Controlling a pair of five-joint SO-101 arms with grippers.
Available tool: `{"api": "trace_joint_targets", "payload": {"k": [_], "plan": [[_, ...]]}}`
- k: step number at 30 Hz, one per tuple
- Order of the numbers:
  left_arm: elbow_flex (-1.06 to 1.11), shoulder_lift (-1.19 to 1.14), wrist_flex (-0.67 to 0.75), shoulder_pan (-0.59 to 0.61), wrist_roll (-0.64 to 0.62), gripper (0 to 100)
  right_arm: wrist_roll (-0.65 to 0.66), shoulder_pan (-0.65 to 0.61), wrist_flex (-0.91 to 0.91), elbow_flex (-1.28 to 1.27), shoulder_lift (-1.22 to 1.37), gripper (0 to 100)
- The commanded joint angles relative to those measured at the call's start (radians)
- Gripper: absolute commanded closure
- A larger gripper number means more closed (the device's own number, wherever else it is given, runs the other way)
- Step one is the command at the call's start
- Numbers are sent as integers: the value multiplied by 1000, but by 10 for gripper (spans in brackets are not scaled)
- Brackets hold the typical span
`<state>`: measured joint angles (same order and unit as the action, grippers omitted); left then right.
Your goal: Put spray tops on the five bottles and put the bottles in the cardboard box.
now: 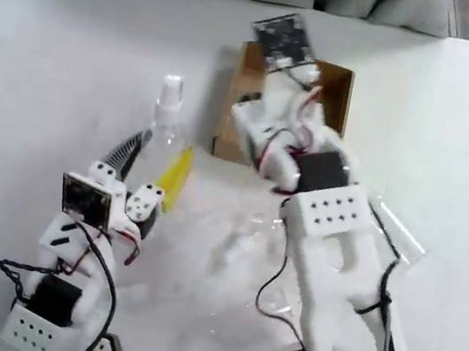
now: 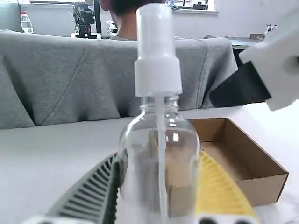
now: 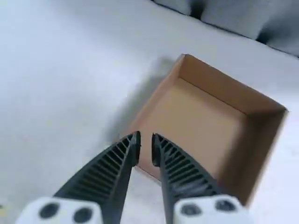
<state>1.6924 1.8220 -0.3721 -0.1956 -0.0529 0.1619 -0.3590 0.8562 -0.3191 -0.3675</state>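
1. Your left gripper is clamped on a clear bottle. The grey finger is against one side and the yellow finger against the other.
2. The bottle is upright with a white spray top on its neck. You cannot tell whether its base touches the table.
3. The cardboard box sits open-side-up near the bottle. In the high view it lies just to the bottle's right.
4. Your right gripper hangs over the box's near wall. Its dark fingers are almost together, with a thin gap between them and nothing in it.
5. From above, the right arm stretches across the box and covers much of its opening.
6. Faint clear shapes lie on the table between the two arms, and you cannot tell what they are.
7. A grey cloth lies along the table's far edge.
8. A small bottle stands in the room behind, and any print on it is too small to read.
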Motion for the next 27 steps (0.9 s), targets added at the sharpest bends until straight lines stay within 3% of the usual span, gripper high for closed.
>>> {"api": "trace_joint_targets", "payload": {"k": [1,8,20,27], "plan": [[-6,5,35,31,-14,980,58,87,41,15,-13,965],[-8,5,37,64,-15,980,74,179,104,89,157,842],[0,5,37,65,-15,980,75,348,101,399,524,854],[0,5,37,65,-15,980,72,355,102,514,740,854]]}}
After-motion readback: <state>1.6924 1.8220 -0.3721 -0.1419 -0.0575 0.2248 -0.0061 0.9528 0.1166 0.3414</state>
